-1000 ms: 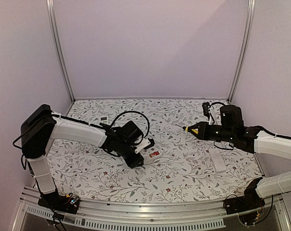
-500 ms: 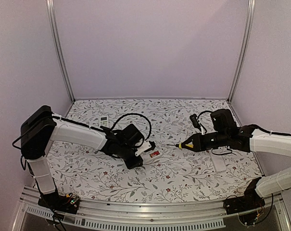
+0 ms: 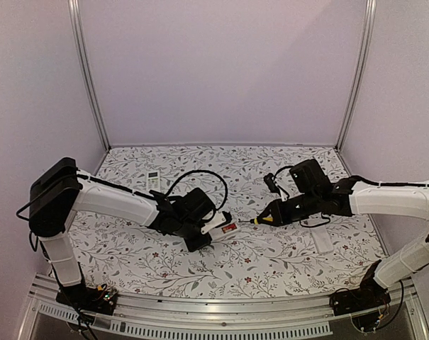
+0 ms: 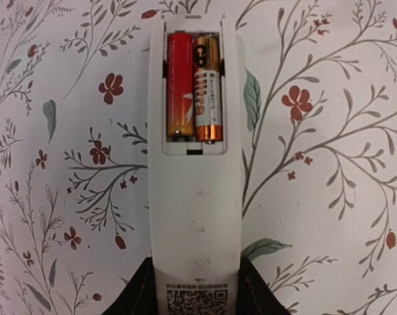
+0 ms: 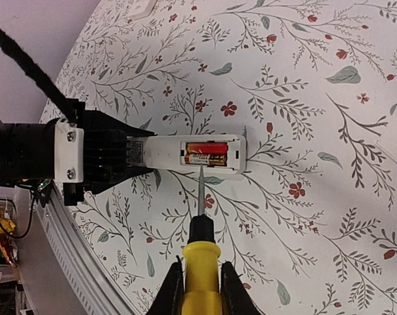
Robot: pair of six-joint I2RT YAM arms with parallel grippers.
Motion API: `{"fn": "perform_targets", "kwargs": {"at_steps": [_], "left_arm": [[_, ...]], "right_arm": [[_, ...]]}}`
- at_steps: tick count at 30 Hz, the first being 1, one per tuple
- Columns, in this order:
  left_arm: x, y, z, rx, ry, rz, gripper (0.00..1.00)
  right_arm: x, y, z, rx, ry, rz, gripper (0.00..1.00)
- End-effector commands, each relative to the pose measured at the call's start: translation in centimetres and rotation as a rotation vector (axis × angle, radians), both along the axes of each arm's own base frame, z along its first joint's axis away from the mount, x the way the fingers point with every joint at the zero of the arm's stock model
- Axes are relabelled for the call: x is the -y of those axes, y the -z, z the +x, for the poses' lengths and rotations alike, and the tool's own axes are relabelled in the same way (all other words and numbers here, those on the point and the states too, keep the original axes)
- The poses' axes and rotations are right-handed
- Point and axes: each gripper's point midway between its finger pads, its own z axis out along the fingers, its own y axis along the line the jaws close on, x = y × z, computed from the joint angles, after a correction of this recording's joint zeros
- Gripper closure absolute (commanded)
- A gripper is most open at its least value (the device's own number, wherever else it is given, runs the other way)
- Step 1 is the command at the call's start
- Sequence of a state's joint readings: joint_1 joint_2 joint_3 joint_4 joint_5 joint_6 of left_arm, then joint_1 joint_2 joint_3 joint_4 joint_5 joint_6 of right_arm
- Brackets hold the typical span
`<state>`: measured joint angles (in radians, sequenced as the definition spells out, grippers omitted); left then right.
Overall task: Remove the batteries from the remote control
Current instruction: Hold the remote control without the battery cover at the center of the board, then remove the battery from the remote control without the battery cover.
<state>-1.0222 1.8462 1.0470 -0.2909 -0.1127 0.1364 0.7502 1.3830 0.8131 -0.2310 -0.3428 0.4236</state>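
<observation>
Left claw point(image 4: 195, 294) is clamped on the label end of the long white plastic remote control point(image 4: 195, 216), pinning it flat on the floral-print tabletop point(image 4: 329, 197) with its back up. I hold it there so it doesn't slide while I pry.

The cover is off the bay at the remote's far end. The batteries point(image 4: 193, 88) sit in it side by side, one red-orange and one dark with an orange band, both fully seated.

Right claw point(image 5: 201, 289) is closed round the yellow handle of the thin metal-tipped prying tool point(image 5: 201, 252), which points straight across the remote's long side. The tip is still in the air, short of the remote's bay end.

My read is that nothing is unloaded yet. Next I need the tip under a battery end to lever it up. The risk is the tip skating off the casing.
</observation>
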Motion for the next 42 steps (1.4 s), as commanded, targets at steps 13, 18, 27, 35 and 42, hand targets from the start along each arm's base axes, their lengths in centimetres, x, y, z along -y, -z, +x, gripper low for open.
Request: {"fn": "perform_targets", "kwargs": {"at_steps": [13,18,27,35,42], "left_arm": [[0.1,1.1,-1.9,-0.03,0.06,0.035,0.8],[0.1,1.1,-1.9,-0.031,0.061,0.036,0.81],[0.1,1.2,-1.9,-0.031,0.061,0.039,0.83],[0.0,1.2,-1.8,-0.022,0.058,0.044,0.83],[-0.1,1.2,-1.7,-0.014,0.057,0.05,0.84]], "right_arm": [[-1.1,2.0,1.8,0.007,0.012,-0.103,1.0],[-1.3,2.3,1.6,-0.003,-0.003,-0.106,1.0],[-1.6,2.8,1.4,-0.018,-0.018,-0.102,1.0],[-1.9,3.0,1.3,-0.026,-0.027,-0.091,1.0],[-2.3,3.0,1.0,-0.049,-0.041,-0.067,1.0]]}}
